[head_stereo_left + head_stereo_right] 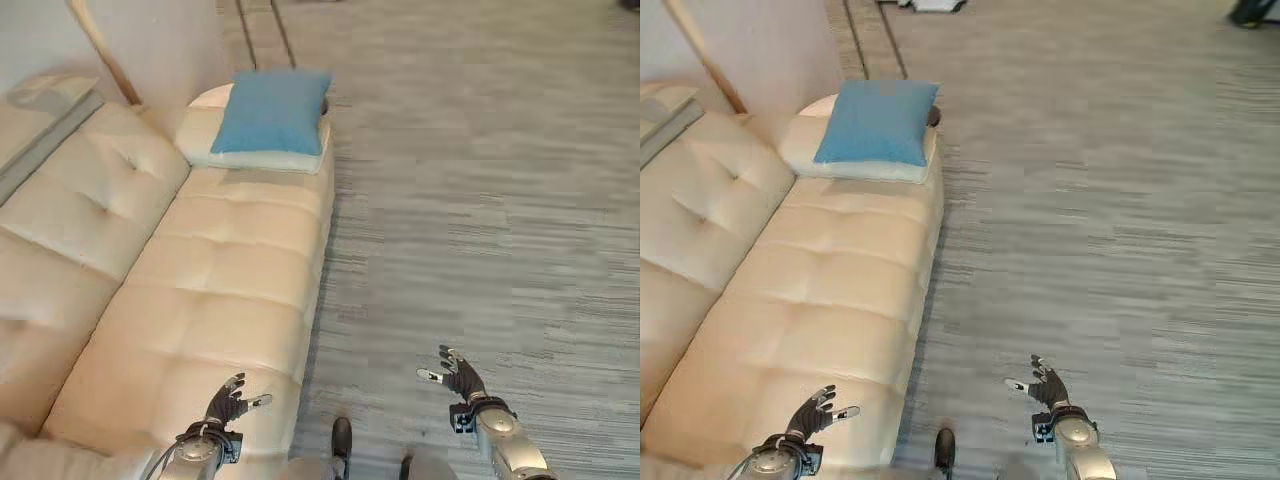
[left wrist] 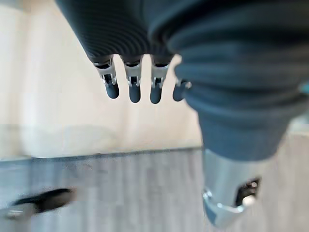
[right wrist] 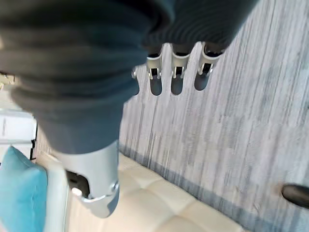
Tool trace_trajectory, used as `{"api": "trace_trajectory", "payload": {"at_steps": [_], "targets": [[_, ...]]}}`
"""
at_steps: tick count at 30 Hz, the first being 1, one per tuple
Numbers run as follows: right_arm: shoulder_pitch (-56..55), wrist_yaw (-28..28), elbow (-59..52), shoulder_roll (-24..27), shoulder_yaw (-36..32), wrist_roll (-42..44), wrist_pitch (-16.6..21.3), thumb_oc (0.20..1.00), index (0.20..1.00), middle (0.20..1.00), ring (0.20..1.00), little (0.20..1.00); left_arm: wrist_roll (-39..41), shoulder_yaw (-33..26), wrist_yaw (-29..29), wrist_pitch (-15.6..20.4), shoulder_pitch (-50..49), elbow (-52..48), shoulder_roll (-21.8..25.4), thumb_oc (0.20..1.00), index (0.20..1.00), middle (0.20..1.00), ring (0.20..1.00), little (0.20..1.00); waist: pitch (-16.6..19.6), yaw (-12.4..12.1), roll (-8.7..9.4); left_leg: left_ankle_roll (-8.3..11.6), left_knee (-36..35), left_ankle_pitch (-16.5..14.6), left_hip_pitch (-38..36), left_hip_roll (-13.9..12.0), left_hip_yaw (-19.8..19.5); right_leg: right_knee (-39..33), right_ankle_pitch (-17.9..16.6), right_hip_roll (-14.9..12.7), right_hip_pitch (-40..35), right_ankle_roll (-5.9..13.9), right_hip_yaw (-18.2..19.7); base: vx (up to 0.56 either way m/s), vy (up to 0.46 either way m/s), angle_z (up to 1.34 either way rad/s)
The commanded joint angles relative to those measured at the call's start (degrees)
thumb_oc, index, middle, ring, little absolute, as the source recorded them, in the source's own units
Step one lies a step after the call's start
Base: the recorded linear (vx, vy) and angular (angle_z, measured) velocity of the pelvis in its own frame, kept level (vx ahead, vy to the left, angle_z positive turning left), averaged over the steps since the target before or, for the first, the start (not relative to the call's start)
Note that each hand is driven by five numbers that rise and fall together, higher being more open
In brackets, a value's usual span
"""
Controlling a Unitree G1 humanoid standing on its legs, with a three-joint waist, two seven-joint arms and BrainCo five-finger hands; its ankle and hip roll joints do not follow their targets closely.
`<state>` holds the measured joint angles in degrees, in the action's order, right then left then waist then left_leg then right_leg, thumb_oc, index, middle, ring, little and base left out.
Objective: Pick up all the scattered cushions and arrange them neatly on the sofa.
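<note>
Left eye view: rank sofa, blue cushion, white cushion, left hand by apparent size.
1. sofa
2. blue cushion
3. white cushion, mostly covered by the blue one, so its full size is unsure
4. left hand, smallest though nearest the camera

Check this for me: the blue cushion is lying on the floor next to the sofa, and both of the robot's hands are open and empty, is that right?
Not quite. The blue cushion is not on the floor; it lies on a cream cushion at the far end of the sofa, as the left eye view shows. The rest holds: the left hand and the right hand are both open and empty.
</note>
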<state>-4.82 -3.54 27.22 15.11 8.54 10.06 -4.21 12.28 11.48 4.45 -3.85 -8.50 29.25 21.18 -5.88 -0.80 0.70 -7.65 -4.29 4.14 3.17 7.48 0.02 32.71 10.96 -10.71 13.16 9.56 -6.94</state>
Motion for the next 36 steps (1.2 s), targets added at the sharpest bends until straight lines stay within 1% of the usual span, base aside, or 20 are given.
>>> {"api": "trace_trajectory", "payload": {"at_steps": [1,3,7,9,12,14,17,19,20,21,22,23,24,26,27,29,30,31,34,36], "targets": [[1.01,-0.60,-2.00,1.42,-2.01,-0.14,1.07,1.000,1.000,1.000,1.000,1.000,-1.42,-0.20,-0.69,1.50,3.18,-2.07,0.12,1.000,1.000,1.000,1.000,1.000,-4.69,0.71,-3.14,4.61,-0.71,-7.01,-4.34,-3.69,-0.87,-15.57,-6.16,4.04,-5.21,-2.99,-4.55,0.48,0.119,-0.73],[0.90,-0.79,-1.76,1.27,-2.12,0.18,1.08,1.000,1.000,1.000,1.000,1.000,-1.15,-0.18,-0.71,1.41,3.54,-1.84,0.03,1.000,1.000,1.000,1.000,1.000,-4.89,0.74,-3.11,4.75,-0.71,-7.41,-4.88,-3.93,-0.39,-18.47,-6.86,4.44,-4.61,-2.96,-4.55,0.17,-0.039,-0.35],[0.15,-1.26,-1.08,1.09,-2.93,0.31,0.84,1.000,1.000,1.000,1.000,1.000,-0.49,-0.59,-0.81,1.17,4.13,-1.74,-0.75,1.000,1.000,1.000,1.000,1.000,-5.38,0.91,-2.24,5.46,-0.71,-9.75,-7.99,-4.04,1.92,-33.40,-13.07,6.07,-2.30,-1.26,-4.59,0.26,-0.101,-0.17],[-0.48,-1.17,-1.45,0.88,-3.26,0.12,0.86,1.000,1.000,1.000,1.000,1.000,0.72,-1.30,-0.82,1.26,3.96,-1.52,-1.71,1.000,1.000,1.000,1.000,1.000,-5.62,1.04,-1.84,5.97,-0.71,-10.68,-9.68,-4.15,2.44,-37.71,-14.75,6.60,-2.23,-0.43,-5.62,0.24,-0.120,-0.40],[-1.20,-1.36,-1.06,0.39,-3.78,0.00,0.97,1.000,1.000,1.000,1.000,1.000,1.88,-1.61,-0.30,1.60,4.18,-1.07,-3.34,1.000,1.000,1.000,1.000,1.000,-5.11,1.44,-1.48,6.41,-0.71,-11.84,-12.12,-4.25,2.43,-37.71,-15.74,6.86,-1.92,-0.16,-5.84,0.41,-0.197,-0.10],[-1.84,-1.97,0.57,0.05,-4.26,1.20,1.20,1.000,1.000,1.000,1.000,1.000,3.51,-1.17,0.76,1.62,4.58,0.14,-5.25,1.000,1.000,1.000,1.000,1.000,-3.33,2.46,-2.12,7.19,-0.38,-13.16,-15.66,-6.03,1.55,-36.18,-15.11,8.04,-3.85,-1.93,-5.13,0.64,-0.286,0.25],[-2.07,-2.73,0.96,0.33,-4.76,1.92,1.49,1.000,1.000,1.000,1.000,1.000,5.19,-1.19,2.08,1.40,5.16,1.37,-6.46,1.000,1.000,1.000,1.000,1.000,-2.41,3.08,-3.15,8.59,4.01,-11.19,-15.41,-7.87,0.92,-33.46,-12.63,8.41,-4.52,-3.55,-6.19,0.46,-0.268,0.18],[-1.68,-3.42,1.48,1.18,-4.91,3.10,1.74,1.000,1.000,1.000,1.000,1.000,6.17,-1.51,3.24,1.72,6.14,1.93,-6.67,1.000,1.000,1.000,1.000,1.000,-2.38,3.00,-3.35,10.80,15.02,-6.20,-11.41,-8.57,0.80,-33.55,-10.02,9.04,-7.87,-5.35,-7.15,0.32,-0.240,0.28],[-1.68,-3.42,1.48,1.18,-4.91,3.10,1.74,1.000,1.000,1.000,1.000,1.000,6.17,-1.51,3.24,1.72,6.14,1.93,-6.67,1.000,1.000,1.000,1.000,1.000,-2.36,3.01,-3.34,10.80,15.04,-6.20,-11.36,-8.56,0.79,-33.56,-10.03,9.03,-7.85,-5.35,-7.16,0.34,-0.266,0.32],[-1.54,-3.35,1.31,1.62,-5.46,5.06,2.27,1.000,1.000,1.000,1.000,1.000,7.23,-1.87,3.92,2.11,6.29,0.07,-6.40,1.000,1.000,1.000,1.000,1.000,-3.38,2.43,-2.82,11.57,26.03,-2.48,-6.80,-8.20,0.02,-33.98,-8.61,9.45,-10.73,-6.79,-7.07,0.30,-0.229,0.22],[-1.68,-3.27,1.27,1.88,-5.58,5.20,2.14,1.000,1.000,1.000,1.000,1.000,7.24,-1.92,3.93,2.13,6.27,-0.10,-6.24,1.000,1.000,1.000,1.000,1.000,-3.64,2.16,-2.52,11.46,28.28,-2.14,-5.52,-8.12,0.10,-34.23,-7.84,9.47,-11.72,-7.23,-7.11,0.46,-0.329,0.03],[-1.33,-3.71,2.09,2.32,-6.02,5.68,1.90,1.000,1.000,1.000,1.000,1.000,7.59,-1.95,4.28,2.16,6.26,-1.51,-6.00,1.000,1.000,1.000,1.000,1.000,-4.47,1.50,-1.58,10.31,29.01,-4.05,-1.23,-7.50,0.28,-34.78,-6.95,8.78,-13.57,-7.57,-6.78,0.24,-0.154,-0.10],[-1.31,-3.71,2.12,2.31,-6.02,5.68,1.92,1.000,1.000,1.000,1.000,1.000,7.59,-1.95,4.29,2.14,6.25,-1.53,-6.00,1.000,1.000,1.000,1.000,1.000,-4.51,1.51,-1.59,10.29,29.07,-4.12,-1.27,-7.51,0.27,-34.77,-6.91,8.79,-13.63,-7.55,-6.79,0.25,-0.140,0.04],[-1.16,-3.87,2.36,2.43,-6.21,6.28,1.48,1.000,1.000,1.000,1.000,1.000,8.20,-1.96,4.10,1.97,5.82,-3.26,-5.72,1.000,1.000,1.000,1.000,1.000,-4.74,0.78,-0.53,9.04,25.61,-7.60,2.66,-6.44,0.43,-35.79,-6.42,7.89,-15.46,-7.28,-6.82,0.28,-0.084,0.19],[-0.92,-3.54,2.75,2.46,-5.96,6.80,1.33,1.000,1.000,1.000,1.000,1.000,8.02,-1.88,3.87,1.75,5.25,-3.97,-5.52,1.000,1.000,1.000,1.000,1.000,-4.43,0.26,-0.05,8.62,19.28,-9.40,3.54,-5.55,-0.04,-36.26,-5.72,7.59,-16.70,-6.89,-7.11,0.29,-0.056,0.12],[-0.93,-3.54,2.76,2.45,-5.95,6.80,1.34,1.000,1.000,1.000,1.000,1.000,8.02,-1.88,3.87,1.74,5.22,-3.99,-5.51,1.000,1.000,1.000,1.000,1.000,-4.57,0.25,0.03,8.60,18.92,-9.25,3.17,-5.47,0.00,-36.27,-5.67,7.50,-16.89,-6.87,-7.08,0.17,-0.014,0.01],[-0.91,-3.72,2.70,2.53,-5.54,6.71,1.43,1.000,1.000,1.000,1.000,1.000,7.69,-1.92,4.20,1.65,4.79,-4.28,-5.49,1.000,1.000,1.000,1.000,1.000,-4.06,0.22,-0.57,9.43,8.47,-3.66,4.79,-5.99,-1.18,-37.19,-5.37,8.12,-17.94,-6.86,-7.95,0.44,0.021,-0.15],[-0.51,-4.02,3.00,2.93,-4.73,4.91,1.36,1.000,1.000,1.000,1.000,1.000,6.18,-1.28,4.12,1.29,5.01,-3.35,-5.30,1.000,1.000,1.000,1.000,1.000,-3.72,0.24,-1.22,11.09,-0.71,0.14,7.05,-6.22,0.32,-37.32,-4.34,9.14,-20.53,-7.13,-8.86,0.56,0.041,-0.20],[-0.25,-4.91,2.78,3.37,-4.78,2.22,1.16,1.000,1.000,1.000,1.000,1.000,5.00,-1.61,4.00,1.09,4.94,-2.95,-5.26,1.000,1.000,1.000,1.000,1.000,-3.32,0.09,-1.26,11.79,-0.71,0.10,9.28,-6.03,1.85,-37.71,-4.03,9.54,-22.09,-6.93,-8.92,0.42,0.083,0.21],[-0.36,-4.89,2.27,3.21,-5.52,1.41,0.60,1.000,1.000,1.000,1.000,1.000,5.04,-2.96,4.66,1.25,4.37,-2.56,-4.74,1.000,1.000,1.000,1.000,1.000,-1.86,-0.46,-0.95,10.99,-0.71,1.79,7.09,-6.37,2.95,-37.20,-2.29,8.97,-25.75,-5.94,-7.77,0.53,0.161,0.01]]}}
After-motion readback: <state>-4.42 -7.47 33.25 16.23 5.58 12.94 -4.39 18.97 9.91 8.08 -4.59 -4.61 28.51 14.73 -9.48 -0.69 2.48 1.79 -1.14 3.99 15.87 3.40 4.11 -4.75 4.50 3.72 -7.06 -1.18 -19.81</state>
